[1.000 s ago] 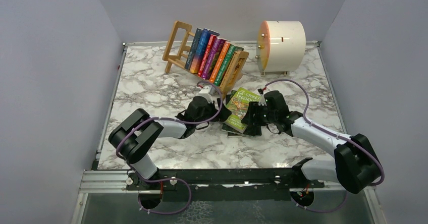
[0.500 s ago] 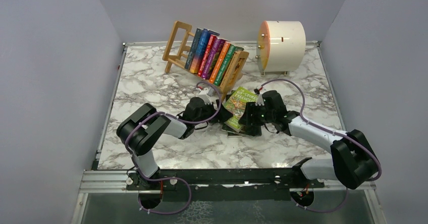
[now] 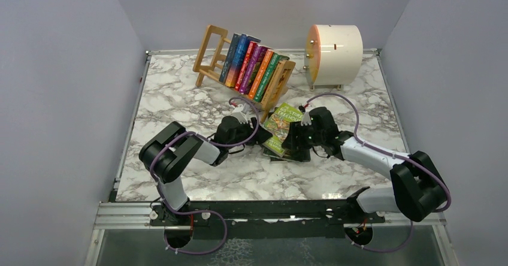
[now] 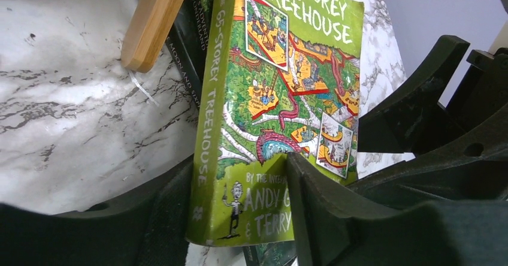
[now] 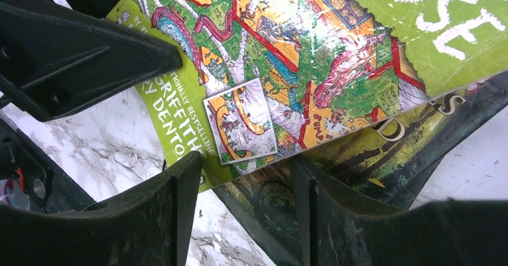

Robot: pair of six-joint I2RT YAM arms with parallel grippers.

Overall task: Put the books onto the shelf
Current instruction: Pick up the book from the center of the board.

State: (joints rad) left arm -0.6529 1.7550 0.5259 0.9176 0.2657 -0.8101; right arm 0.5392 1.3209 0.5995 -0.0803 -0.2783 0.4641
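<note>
Vs a second ago: left elbow has swung in toward centre and the left gripper [image 4: 238,161] has narrowed onto the green Treehouse book [image 3: 283,124]. One finger is now against the spine side, the other pressing on the cover at the near corner. The right gripper [image 5: 245,158] has crept slightly left, with the same half-wide gap. The green book's long edge sits in that gap, over a dark book [image 5: 383,140] lying flat below it. Can't tell if that gripper is actually clamped. The green book itself has barely moved. It's tilted, near corner up, propped between both grippers mid-table, just in front of the rack [image 3: 209,44]. The row of books [image 3: 251,65] on the rack hasn't changed and leans against the right end piece. Edges: the rack leg [image 4: 150,26] is just beside the dark book's spine and close to the green book's far corner, so it's tight there. The open slot on the rack is at its left, between the left end piece and the first blue spine. The cream drum [image 3: 335,47] is well apart, back right. The stack is well in from every edge of the marble table [image 3: 180,104].
</note>
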